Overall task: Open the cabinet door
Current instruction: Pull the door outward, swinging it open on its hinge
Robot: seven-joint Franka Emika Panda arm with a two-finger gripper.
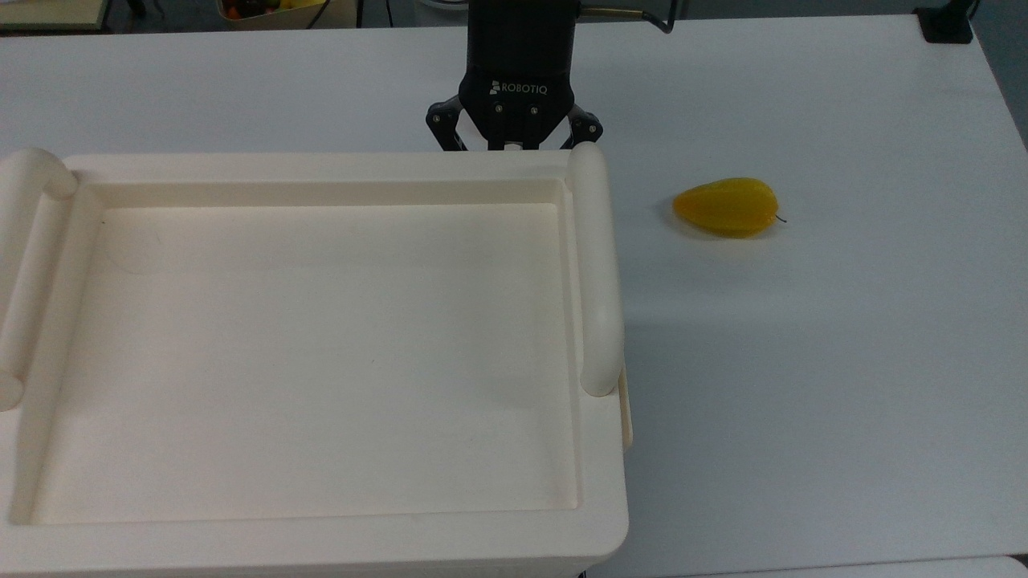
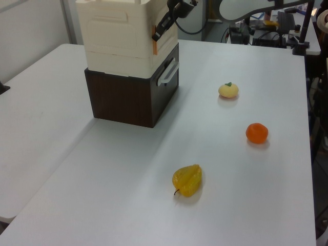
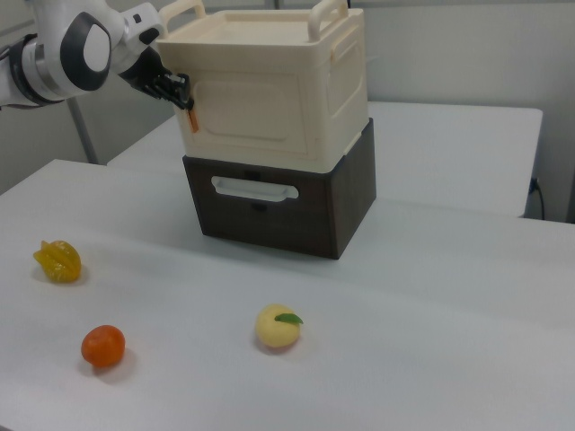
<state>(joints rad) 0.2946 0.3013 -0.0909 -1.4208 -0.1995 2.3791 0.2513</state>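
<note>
Cream cabinet door (image 3: 256, 112) is being shown flat and shut on the front of the cream box, right beside the gripper (image 3: 178, 90). In the right view the gripper is being held at the door's top left corner, up against the edge. A small orange tab (image 3: 190, 118) is being seen on that edge, just under the gripper. Whether the gripper is wide or narrow cannot be told, because its tip is being hidden by the box.

In the left view the gripper (image 2: 156, 35) is being pointed down at the same corner, with the orange tab (image 2: 154, 46) just below it and the door (image 2: 166, 43) beside it.

In the top view the gripper (image 1: 514, 144) is being held just behind the tray top (image 1: 321, 353), near one end of a round bar handle (image 1: 596, 273).

Under the gripper, the cream box is being carried by a dark brown drawer box (image 3: 269, 224) with a white handle (image 3: 254, 189).

Three fruits are being shown on the white table (image 1: 803, 361), all well apart from the gripper: a yellow fruit (image 3: 58, 260), an orange (image 3: 102, 346) and a pale yellow fruit with a green leaf (image 3: 278, 327).
</note>
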